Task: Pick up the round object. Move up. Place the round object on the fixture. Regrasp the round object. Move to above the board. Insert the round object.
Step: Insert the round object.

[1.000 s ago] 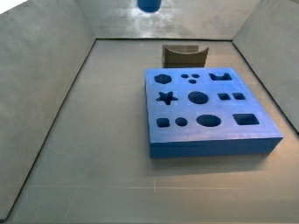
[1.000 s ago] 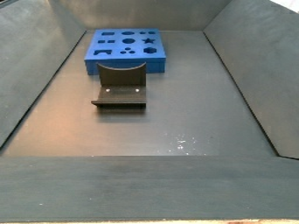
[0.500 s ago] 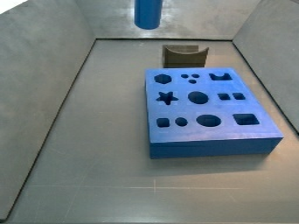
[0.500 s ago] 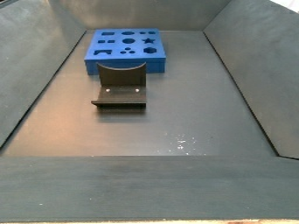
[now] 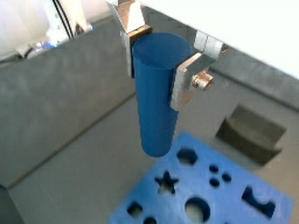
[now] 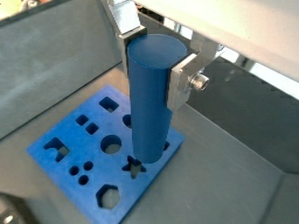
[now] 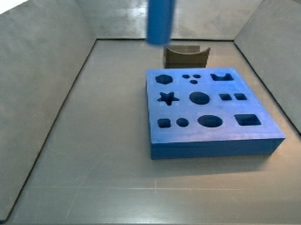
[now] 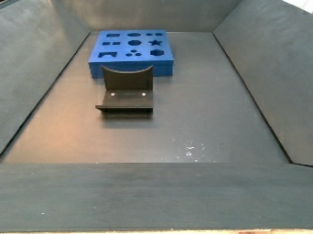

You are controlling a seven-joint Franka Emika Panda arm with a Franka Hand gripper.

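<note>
My gripper (image 5: 158,54) is shut on the round object (image 5: 159,96), a long smooth blue peg that hangs upright from the silver fingers (image 5: 187,80); it also shows in the other wrist view (image 6: 152,96) with the gripper (image 6: 155,54). In a side view only the peg's lower part (image 7: 160,21) shows at the top edge, above the far side of the blue board (image 7: 212,112). The board also shows in both wrist views (image 5: 211,188) (image 6: 100,149) below the peg. The dark fixture (image 7: 185,56) stands behind the board; it also shows in a side view (image 8: 126,91) and a wrist view (image 5: 253,133).
Grey walls (image 7: 53,97) enclose the bin floor (image 8: 159,137). The board (image 8: 132,51) lies at the far end in a side view, with the fixture just in front of it. The gripper is out of frame in both side views.
The peg has come down into the side view and shifted slightly right, toward the board. Board and fixture have not moved.
</note>
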